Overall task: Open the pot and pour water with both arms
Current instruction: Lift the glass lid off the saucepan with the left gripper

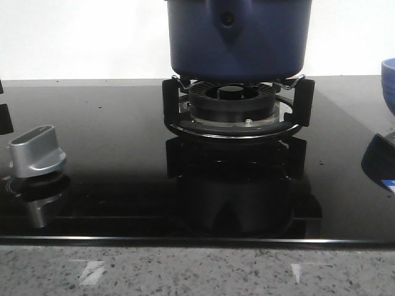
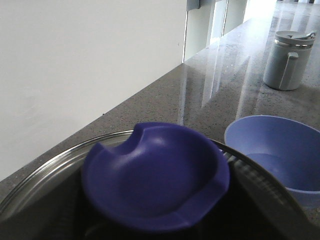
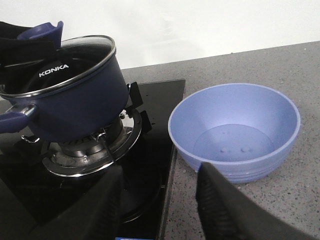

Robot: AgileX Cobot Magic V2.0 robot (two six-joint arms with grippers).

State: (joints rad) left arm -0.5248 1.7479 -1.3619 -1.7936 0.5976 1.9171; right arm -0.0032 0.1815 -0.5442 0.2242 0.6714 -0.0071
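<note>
Pot (image 1: 237,37) on burner (image 1: 231,102), lid (image 3: 60,62) on. My left tool at knob (image 2: 155,175), grip not discernible. My right tool (image 3: 160,200) apart, empty, bowl (image 3: 235,130) just ahead. Judgement: lift lid straight, keep level.

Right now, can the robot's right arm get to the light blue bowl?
Probably yes. The right gripper is open and the light blue bowl sits just ahead of it on the counter, with nothing between them. The pot is off to one side on the burner.

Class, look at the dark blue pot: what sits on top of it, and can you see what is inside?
A glass lid with a blue knob covers the pot. Its contents cannot be made out.
</note>
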